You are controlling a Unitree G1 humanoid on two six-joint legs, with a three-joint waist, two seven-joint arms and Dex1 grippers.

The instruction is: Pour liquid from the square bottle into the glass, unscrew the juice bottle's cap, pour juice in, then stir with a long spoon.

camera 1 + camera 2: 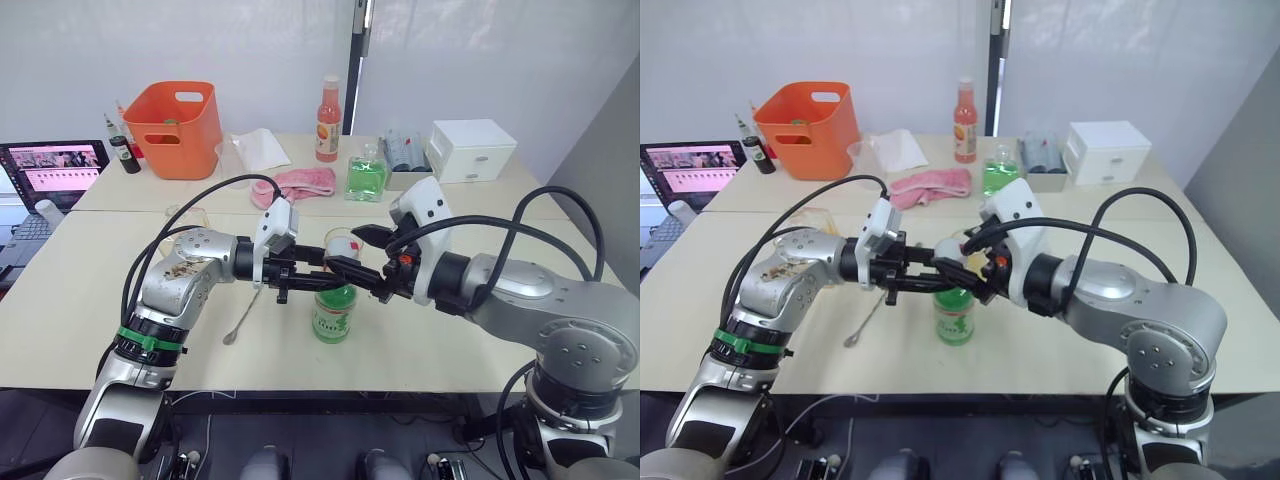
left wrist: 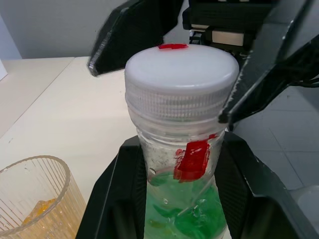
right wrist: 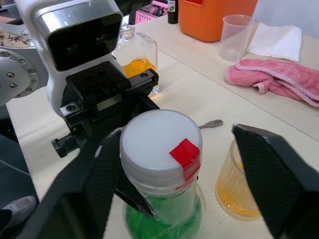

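The juice bottle [image 1: 333,312] stands upright near the table's front edge, with pale green juice [image 2: 182,214] inside and its white cap [image 3: 159,142] on. My left gripper [image 1: 318,278] is shut on the bottle's neck just under the cap. My right gripper [image 1: 352,252] is open, one finger on each side of the cap; one lies close to it and the other stands well off. Just behind the bottle is the glass [image 3: 237,184], holding some yellow-orange liquid. The square bottle [image 3: 137,59] sits further left. The long spoon [image 1: 243,318] lies flat left of the juice bottle.
Along the back stand an orange bin [image 1: 178,128], a cloudy plastic cup [image 1: 230,158], a pink cloth [image 1: 300,183], a tall orange-red bottle [image 1: 328,120], a green-filled square bottle [image 1: 366,178] and a white box [image 1: 470,150]. A laptop [image 1: 55,170] sits far left.
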